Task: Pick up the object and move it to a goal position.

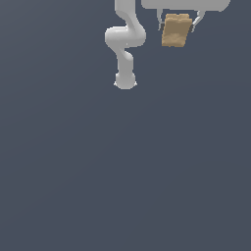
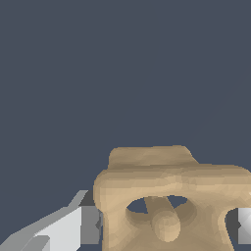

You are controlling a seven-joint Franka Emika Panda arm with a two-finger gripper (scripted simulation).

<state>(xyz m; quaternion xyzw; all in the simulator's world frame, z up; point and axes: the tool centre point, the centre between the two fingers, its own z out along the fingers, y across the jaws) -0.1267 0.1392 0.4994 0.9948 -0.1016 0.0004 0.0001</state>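
The object (image 1: 176, 31) is a small tan-brown boxy block held high near the top of the exterior view, tilted slightly. My white gripper (image 1: 177, 25) is shut on it, one finger against each side. In the wrist view the object (image 2: 171, 196) fills the lower part of the picture and shows a hollow with a round knob inside. A grey finger pad (image 2: 89, 224) presses one side and another pad (image 2: 244, 225) the opposite side. No goal marker shows in either view.
The white arm (image 1: 125, 41) rises from its base (image 1: 125, 81) at the exterior view's upper middle, left of the object. A plain dark grey floor (image 1: 125, 171) lies below everything.
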